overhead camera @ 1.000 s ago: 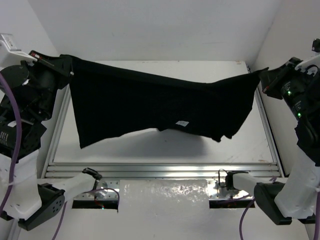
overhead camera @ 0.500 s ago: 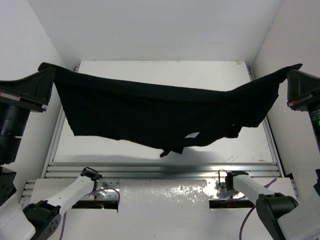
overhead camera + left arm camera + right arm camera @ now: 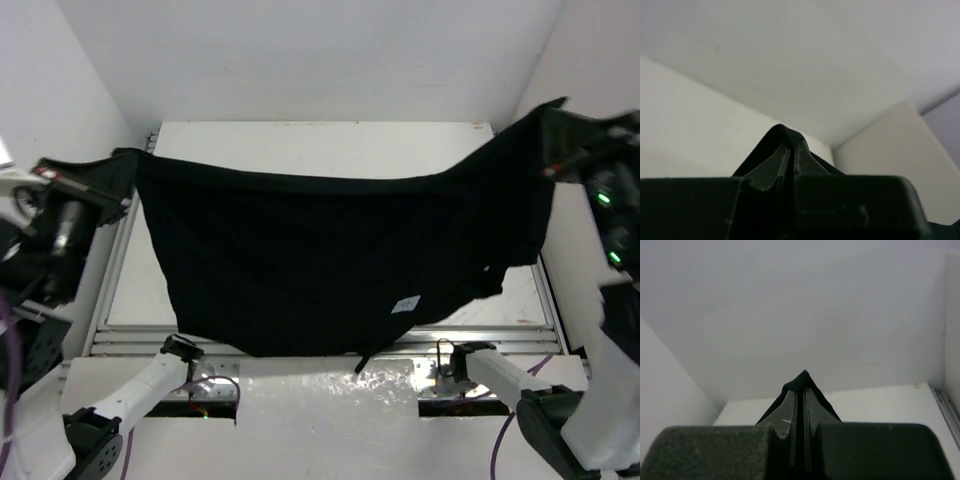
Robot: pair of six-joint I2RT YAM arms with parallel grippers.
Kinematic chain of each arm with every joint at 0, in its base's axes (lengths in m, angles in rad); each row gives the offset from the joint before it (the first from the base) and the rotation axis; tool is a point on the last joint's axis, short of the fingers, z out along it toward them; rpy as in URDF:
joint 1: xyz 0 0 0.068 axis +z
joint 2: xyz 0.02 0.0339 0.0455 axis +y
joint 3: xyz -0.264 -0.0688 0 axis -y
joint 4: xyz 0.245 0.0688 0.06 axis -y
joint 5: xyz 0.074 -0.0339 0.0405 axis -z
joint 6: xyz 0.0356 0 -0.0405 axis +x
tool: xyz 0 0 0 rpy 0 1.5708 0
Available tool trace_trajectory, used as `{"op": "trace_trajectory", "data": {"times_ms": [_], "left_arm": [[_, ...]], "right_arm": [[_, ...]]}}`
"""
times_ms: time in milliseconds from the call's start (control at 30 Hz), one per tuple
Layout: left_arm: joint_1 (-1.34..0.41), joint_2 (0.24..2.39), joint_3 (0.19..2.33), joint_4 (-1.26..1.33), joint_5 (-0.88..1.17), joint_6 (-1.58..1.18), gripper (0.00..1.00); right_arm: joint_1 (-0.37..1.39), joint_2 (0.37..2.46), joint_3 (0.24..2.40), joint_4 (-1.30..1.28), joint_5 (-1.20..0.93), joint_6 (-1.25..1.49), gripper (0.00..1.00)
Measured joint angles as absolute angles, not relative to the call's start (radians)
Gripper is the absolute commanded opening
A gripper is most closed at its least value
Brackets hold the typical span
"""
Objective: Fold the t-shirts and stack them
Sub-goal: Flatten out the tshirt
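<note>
You have the plain black, soft cloth short-sleeved t-shirt [image 3: 300, 260] hanging in the air above the white bench [image 3: 320, 140], strung between both arms. Half a second ago it was pulled wide and shallow. Now the left corner has come inward, and the cloth drops as a broad sheet whose lower edge reaches the near rail at 6 o'clock. Its small white neck label [image 3: 405, 303] has slid toward you. I judge this as a swing to open the shirt before laying it flat, so no fold has begun. The left arm [image 3: 60, 230] reaches in from 9 o'clock. The right arm [image 3: 610, 200] holds its corner higher at 2 o'clock, so the top edge slopes up to the right. Both wrist views look at the wall with the tips pointing upward. The left jaws are pressed together on a peak of black cloth, and the right jaws pinch theirs the same way.
</note>
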State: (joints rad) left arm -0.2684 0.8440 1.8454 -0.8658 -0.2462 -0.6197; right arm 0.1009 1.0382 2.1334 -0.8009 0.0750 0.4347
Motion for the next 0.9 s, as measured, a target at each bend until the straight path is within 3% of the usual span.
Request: {"op": "trace_trajectory", "data": {"times_ms": [233,367,500,700,900], "left_arm": [[-0.266,1.016,1.549,-0.846,-0.413,-0.706,0.00],[-0.218,1.243,1.438,-0.765,-0.439,-0.743,0.00],[-0.128,1.569,1.399,-0.665,-0.425,-0.772,0.00],[-0.028,2.048,1.622,-0.616,-0.404,-0.815,0.00],[0.022,2.268,1.878,-0.598,-0.398,-0.819,0.00]], "right_arm": [[0.102,1.210,1.650,-0.610,0.038,0.419,0.00],[0.102,1.483,1.553,-0.535,0.013,0.419,0.00],[0.103,1.845,1.709,-0.519,-0.019,0.418,0.00],[0.109,2.472,2.376,-0.558,-0.031,0.429,0.00],[0.109,2.540,2.313,-0.471,-0.048,0.469,0.00]]}}
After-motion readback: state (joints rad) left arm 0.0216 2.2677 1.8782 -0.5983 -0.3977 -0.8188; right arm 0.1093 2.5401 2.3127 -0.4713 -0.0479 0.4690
